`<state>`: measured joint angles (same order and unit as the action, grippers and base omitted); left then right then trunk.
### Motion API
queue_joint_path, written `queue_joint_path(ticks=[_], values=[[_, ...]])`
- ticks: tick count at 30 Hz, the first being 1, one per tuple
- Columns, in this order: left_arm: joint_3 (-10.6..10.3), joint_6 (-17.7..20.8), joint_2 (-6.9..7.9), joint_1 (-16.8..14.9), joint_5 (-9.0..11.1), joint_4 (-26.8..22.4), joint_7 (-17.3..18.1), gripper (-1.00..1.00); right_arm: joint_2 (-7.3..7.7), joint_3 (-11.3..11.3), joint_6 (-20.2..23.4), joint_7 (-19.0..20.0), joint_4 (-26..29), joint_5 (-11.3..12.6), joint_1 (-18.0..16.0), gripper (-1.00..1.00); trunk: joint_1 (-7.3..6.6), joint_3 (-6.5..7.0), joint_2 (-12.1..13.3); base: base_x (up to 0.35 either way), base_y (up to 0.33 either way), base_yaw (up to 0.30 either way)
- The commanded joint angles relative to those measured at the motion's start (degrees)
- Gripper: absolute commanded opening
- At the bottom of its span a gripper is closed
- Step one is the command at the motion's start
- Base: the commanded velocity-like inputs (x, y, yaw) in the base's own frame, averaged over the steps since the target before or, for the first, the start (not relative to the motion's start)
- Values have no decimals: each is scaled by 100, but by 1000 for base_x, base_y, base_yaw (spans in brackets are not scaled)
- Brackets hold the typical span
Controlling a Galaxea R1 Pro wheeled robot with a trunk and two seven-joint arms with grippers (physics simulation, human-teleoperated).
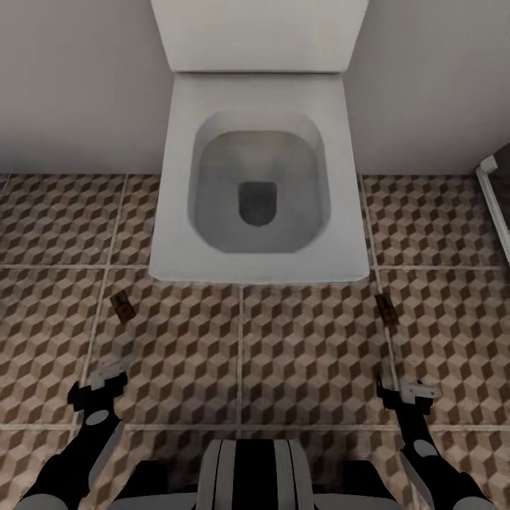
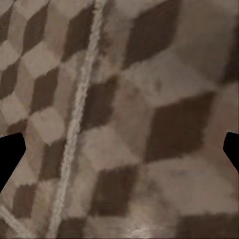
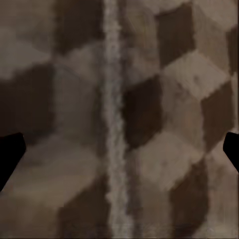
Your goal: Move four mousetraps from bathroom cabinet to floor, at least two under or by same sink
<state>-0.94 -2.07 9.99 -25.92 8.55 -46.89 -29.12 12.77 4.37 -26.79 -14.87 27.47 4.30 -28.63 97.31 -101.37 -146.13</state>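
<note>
- At the top centre of the head view I've got a white toilet [image 1: 258, 177], lid up against the wall [image 1: 71, 78], bowl open toward me.
- Below it, the bathroom floor [image 1: 304, 354] spreads across the frame, cube-patterned tiles with pale grout lines.
- Left of centre, one mousetrap [image 1: 122, 306] lies flat on the tiles, just off the toilet's lower left corner, tilted a little.
- Right of centre, a second mousetrap [image 1: 386, 309] lies on a grout line, just below the toilet's lower right corner.
- Lower left: my left hand [image 1: 108, 377] hovers over the floor, near and below the left trap, not touching it. Fingers spread apart, nothing held.
- Lower right: my right hand [image 1: 411, 392] sits below the right trap, apart from it. Fingers wide, released, nothing between them.
- Left wrist view: dark fingertips [image 2: 11, 154] at both edges, bare tile and a grout line between.
- Right wrist view: the same, fingertips [image 3: 11, 152] at the edges, blurry tile and grout between.
- Far right edge: a white-framed fixture [image 1: 494, 198], too cropped for me to name.
</note>
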Motion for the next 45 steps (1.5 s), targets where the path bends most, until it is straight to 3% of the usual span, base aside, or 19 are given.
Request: queue_joint_path(ticks=[1, 17, 45], values=[[-11, -21, 3, -1, 59, -3, -15, 100, 7, 46, -19, -33, -3, 45, -3, 100, -4, -2, -1, -339, 0, 0], [-11, -21, 3, -1, 59, -4, -15, 100, 7, 51, -19, -33, -5, 42, -3, 100, -4, -2, -1, -321, 0, 0], [-8, -16, -4, -1, 100, -4, 20, 100, 7, 55, -19, -33, -3, 36, -3, 100, -4, -2, -1, -21, 0, 0]])
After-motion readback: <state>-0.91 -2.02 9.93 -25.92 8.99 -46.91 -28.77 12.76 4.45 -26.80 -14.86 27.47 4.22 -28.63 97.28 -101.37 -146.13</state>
